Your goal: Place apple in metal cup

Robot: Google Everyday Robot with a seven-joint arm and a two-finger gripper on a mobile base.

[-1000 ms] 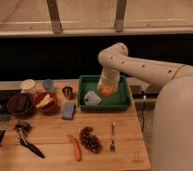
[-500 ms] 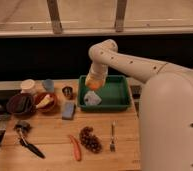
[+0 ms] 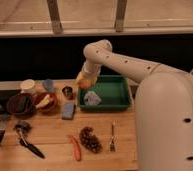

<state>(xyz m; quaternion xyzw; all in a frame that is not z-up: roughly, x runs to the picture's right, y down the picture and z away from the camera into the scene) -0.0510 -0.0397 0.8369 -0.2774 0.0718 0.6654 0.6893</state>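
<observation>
The gripper point(image 3: 84, 80) hangs at the left rim of the green tray point(image 3: 121, 95), clamped on the apple point(image 3: 83, 81), which is up off the table. Just down and to the left stands the metal cup point(image 3: 67, 92), small and dark inside. The tray holds one pale crumpled thing point(image 3: 92, 98) near its left wall; what it is, I cannot tell. Further left, a red bowl point(image 3: 45, 102) carries pale yellow pieces, with a dark bowl point(image 3: 19, 105) right beside it. Behind them stand a cream cup point(image 3: 27, 86) and a bluish-grey cup point(image 3: 48, 85). A blue sponge point(image 3: 68, 110) lies just in front of the metal cup. Toward the front of the wooden table point(image 3: 50, 127) lie a carrot point(image 3: 76, 147), a dark bunch of grapes point(image 3: 90, 139), a fork point(image 3: 112, 136) and a black-handled tool point(image 3: 29, 145). Against a second ago, the arm has swung left, from over the middle of the tray to its left edge, and the apple has come along with it. Everything on the table sits where it did. The apple shows at the gripper's tip, yellow-orange on the lower left side, above and to the right of the metal cup, near it but apart.
</observation>
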